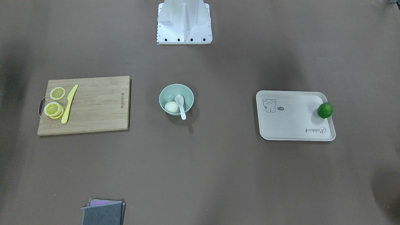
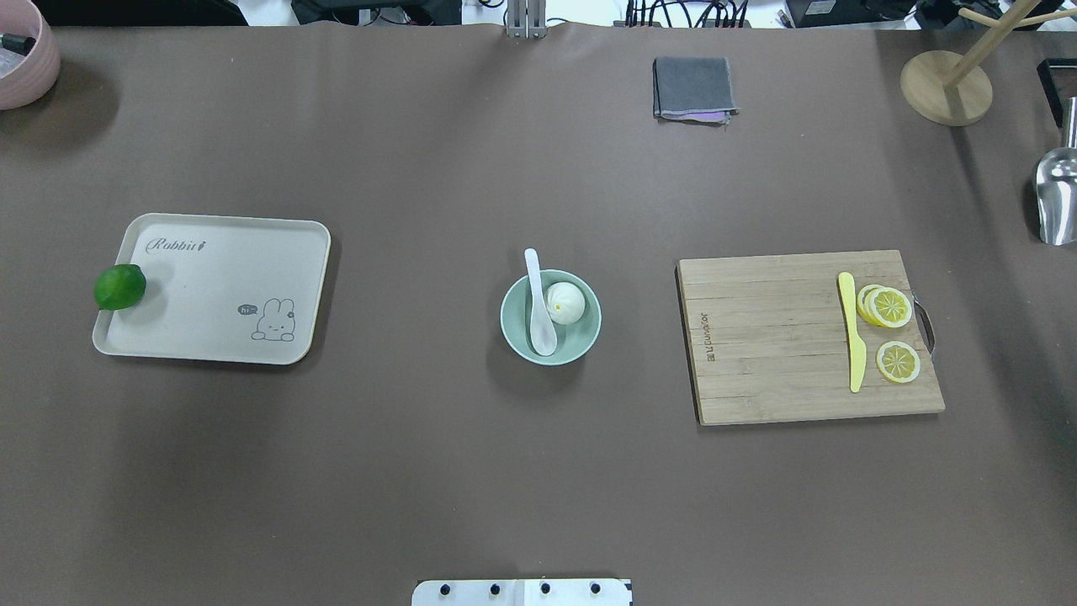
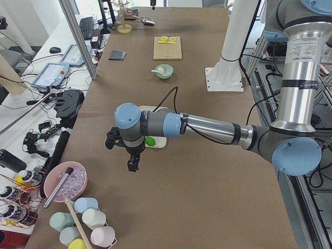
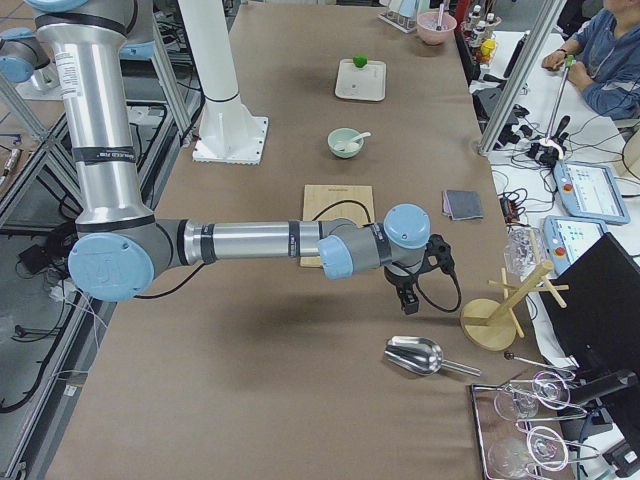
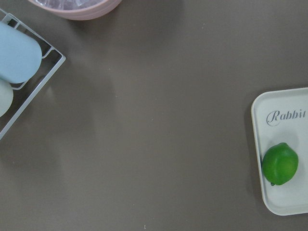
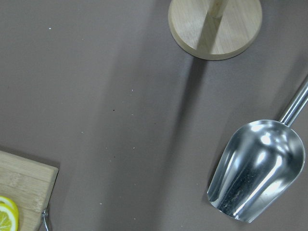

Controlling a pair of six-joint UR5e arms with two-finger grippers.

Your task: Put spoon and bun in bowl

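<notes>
The mint-green bowl (image 2: 580, 342) stands at the table's middle. The white bun (image 2: 565, 303) lies inside it. The white spoon (image 2: 538, 313) has its scoop in the bowl beside the bun, and its handle leans over the rim. The front-facing view shows the same bowl (image 1: 175, 89), bun (image 1: 172, 107) and spoon (image 1: 180, 102). My left gripper (image 3: 132, 165) hangs above the table past the tray's end, far from the bowl. My right gripper (image 4: 408, 300) hangs beyond the cutting board, near the metal scoop. Both show only in side views, so I cannot tell open or shut.
A cream tray (image 2: 219, 290) with a green lime (image 2: 119, 286) lies on my left. A wooden cutting board (image 2: 774, 337) with lemon slices (image 2: 890, 307) and a yellow knife (image 2: 853, 341) lies on my right. A grey cloth (image 2: 692, 87), a metal scoop (image 6: 257, 168) and a wooden stand (image 2: 946, 87) sit at the edges.
</notes>
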